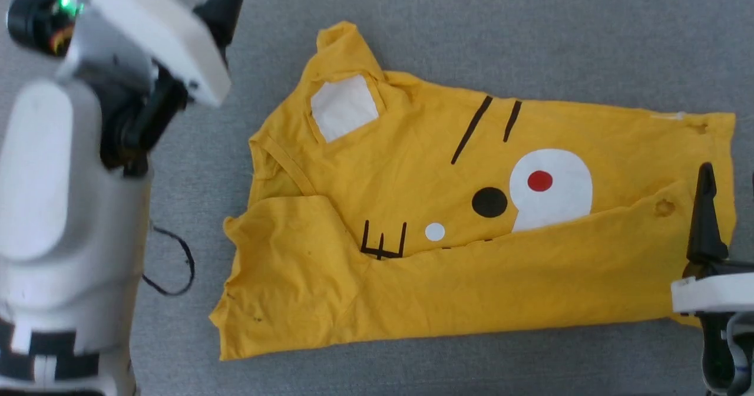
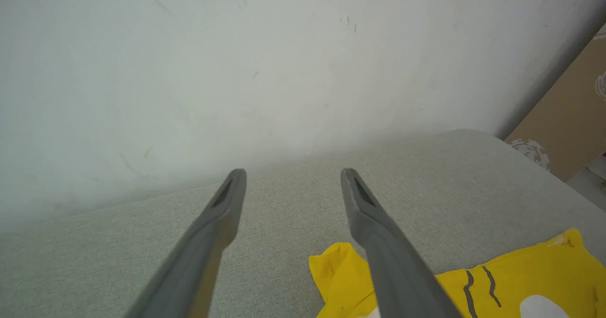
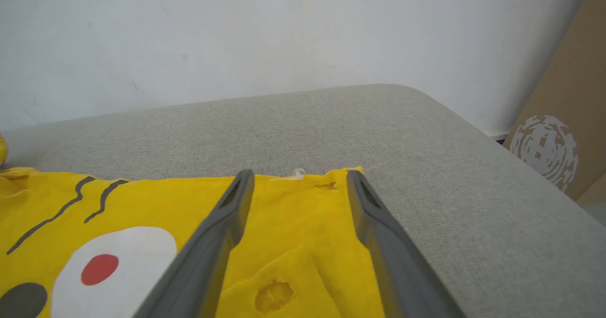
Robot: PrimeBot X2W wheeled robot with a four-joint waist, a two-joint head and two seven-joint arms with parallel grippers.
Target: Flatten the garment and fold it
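Observation:
The garment [image 1: 412, 166], a bright yellow T-shirt, lies spread on the grey fabric surface [image 1: 530, 42] with its neck end to the left. Its near long edge is folded up over the lower part of the print. The white oval with the red dot [image 1: 551, 187] and the white patch near the neck [image 1: 343, 106] face up. My left gripper [image 2: 293, 176] hangs open above the bare surface, just past the garment's [image 2: 521, 280] far left corner. My right gripper [image 3: 299, 176] is open over the garment's [image 3: 293, 218] right hem, holding nothing, and one of its fingers [image 1: 704, 219] points up the head view.
A thin black cord [image 1: 177, 266] hangs in a loop from my white left arm, left of the shirt. A white wall [image 3: 236, 34] rises behind the surface. A brown cardboard box [image 3: 563, 133] stands past its rounded right end.

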